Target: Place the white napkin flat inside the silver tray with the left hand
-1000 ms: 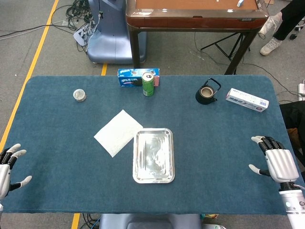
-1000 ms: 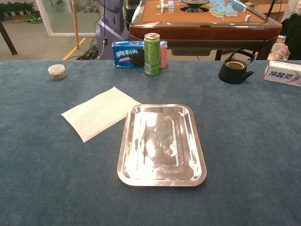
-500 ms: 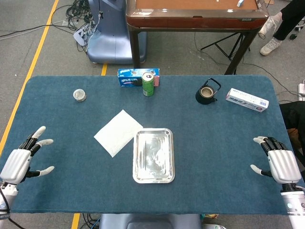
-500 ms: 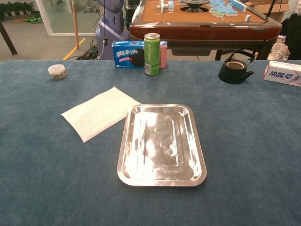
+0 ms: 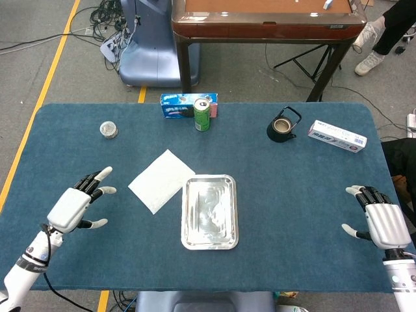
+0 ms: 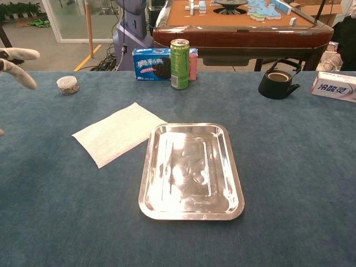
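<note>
Blue-felt table (image 5: 292,195); white square napkin (image 5: 161,181) flat beside shiny silver tray (image 5: 208,212), not yet grasped; left robot hand (image 5: 77,205) empty, fingers spread; right robot hand (image 5: 380,221) idle, splayed.

Bare blue worktop (image 5: 292,195) lies between the left hand (image 5: 73,207), fingers spread and holding nothing, and the white napkin (image 5: 161,180) just left of the silver tray (image 5: 208,211). Nothing stands along the near edge. Obstacles line the far edge: a small jar (image 5: 108,130), cookie box (image 5: 179,106), green can (image 5: 202,114), black kettle (image 5: 283,125) and a white carton (image 5: 337,136).
</note>
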